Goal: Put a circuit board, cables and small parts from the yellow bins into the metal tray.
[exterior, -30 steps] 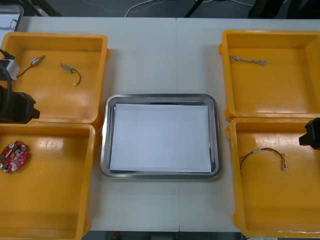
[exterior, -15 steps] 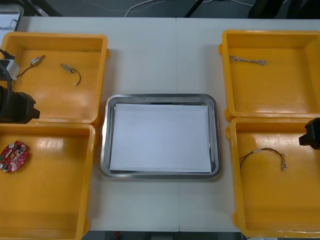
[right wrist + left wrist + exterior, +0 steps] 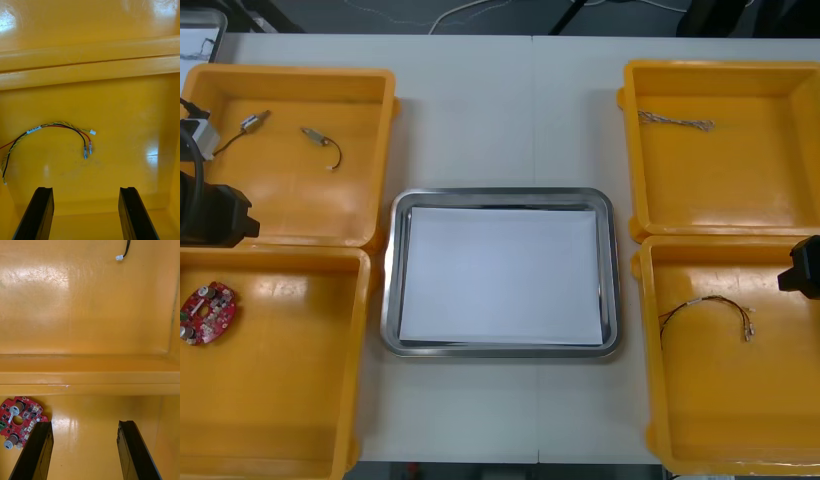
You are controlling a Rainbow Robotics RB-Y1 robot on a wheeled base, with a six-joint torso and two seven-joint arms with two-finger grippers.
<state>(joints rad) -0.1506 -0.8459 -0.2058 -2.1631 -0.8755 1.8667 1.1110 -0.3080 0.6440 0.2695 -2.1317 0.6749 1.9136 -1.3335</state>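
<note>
The front camera gives me the layout: on the worktop (image 3: 500, 100), yellow bins (image 3: 290, 72) flank the metal tray (image 3: 610, 270), which is white inside. The wrist cameras give me the fingers. My left hand (image 3: 85, 424) hangs spread wide and empty over the near bin left of the tray, with the circuit board (image 3: 20, 422) just beside one finger. My right hand (image 3: 85, 189), equally spread and empty, hangs right of the tray above the red and yellow cable (image 3: 48, 127).
</note>
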